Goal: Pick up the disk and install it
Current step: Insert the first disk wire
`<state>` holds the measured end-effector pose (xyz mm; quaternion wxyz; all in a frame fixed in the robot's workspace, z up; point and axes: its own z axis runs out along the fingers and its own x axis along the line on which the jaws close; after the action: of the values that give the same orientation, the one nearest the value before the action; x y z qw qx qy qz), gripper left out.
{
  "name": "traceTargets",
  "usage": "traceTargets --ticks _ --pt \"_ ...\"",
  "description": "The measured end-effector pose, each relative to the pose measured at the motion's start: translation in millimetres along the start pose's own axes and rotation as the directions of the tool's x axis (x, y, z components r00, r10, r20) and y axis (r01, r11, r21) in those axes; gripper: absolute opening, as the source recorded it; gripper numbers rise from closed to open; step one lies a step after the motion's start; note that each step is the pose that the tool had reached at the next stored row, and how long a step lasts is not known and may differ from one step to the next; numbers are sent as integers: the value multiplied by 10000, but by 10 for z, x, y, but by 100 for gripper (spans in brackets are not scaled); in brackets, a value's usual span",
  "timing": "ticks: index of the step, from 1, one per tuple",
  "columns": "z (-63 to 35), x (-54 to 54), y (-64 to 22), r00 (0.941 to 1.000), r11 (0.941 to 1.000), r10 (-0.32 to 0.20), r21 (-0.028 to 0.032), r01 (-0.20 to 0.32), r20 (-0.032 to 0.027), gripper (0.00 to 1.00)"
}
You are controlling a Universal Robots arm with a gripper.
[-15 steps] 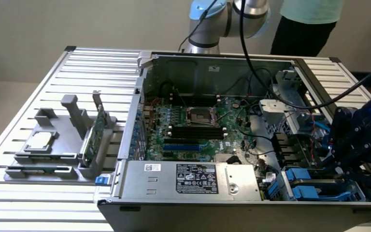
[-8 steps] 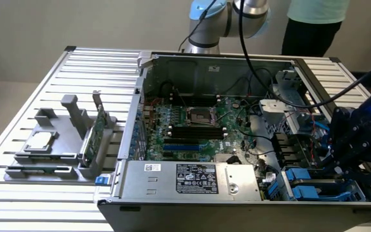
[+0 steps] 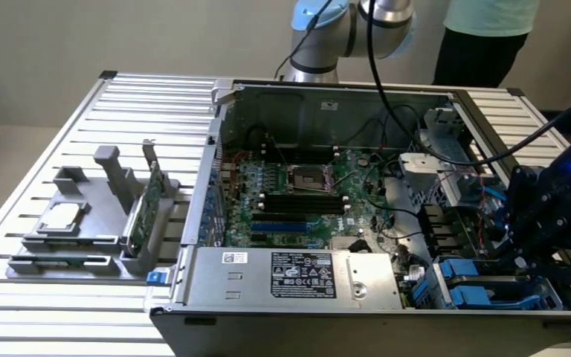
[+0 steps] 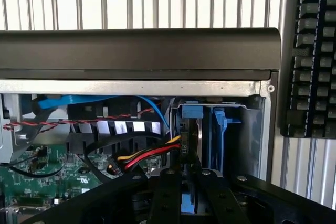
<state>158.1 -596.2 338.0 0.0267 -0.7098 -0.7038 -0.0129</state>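
Note:
The disk (image 4: 209, 129) stands edge-on in the drive bay at the case's corner, with its bright blue rails on either side. It runs down between my black fingers (image 4: 167, 198), where a blue strip of it shows. My gripper (image 4: 190, 203) is shut on the disk from above. In the exterior view my gripper (image 3: 535, 256), black with a blue light, hangs over the drive bay at the case's front corner on that view's right. Blue carrier plastic (image 3: 469, 291) sits just below it.
The open computer case (image 3: 216, 149) lies on a slatted metal table (image 3: 117, 104). Red, yellow and blue cables (image 4: 149, 153) run beside the bay. A grey fixture holds a silver chip (image 3: 62, 216) and a green card (image 3: 146, 212). A person (image 3: 484, 33) stands behind the table. A keyboard (image 4: 315, 56) lies outside the case.

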Motion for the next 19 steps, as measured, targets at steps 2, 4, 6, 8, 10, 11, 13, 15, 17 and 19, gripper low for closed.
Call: traceTargets --ticks 2,4,6,8,10,11,13,15,17,19 --pt "3 5 -1 10000 10000 3 -7 -3 36 17" --pt "5 10 -3 10000 10000 3 -16 -3 74 17" --pt "7 16 -6 9999 10000 4 -24 -4 114 17" --pt "11 23 -7 9999 10000 4 -30 -3 153 17" --pt "12 30 -8 9998 10000 4 -36 -3 199 17" --pt "13 32 -8 9998 10000 5 -38 -4 219 17" --pt "15 38 -8 9997 10000 5 -43 -4 257 17" --pt "17 46 -8 9996 10000 6 -49 -5 291 17" --pt "19 54 -9 9995 10000 7 -57 -5 319 17" --pt "21 64 -9 9994 10000 6 -67 -4 342 17"
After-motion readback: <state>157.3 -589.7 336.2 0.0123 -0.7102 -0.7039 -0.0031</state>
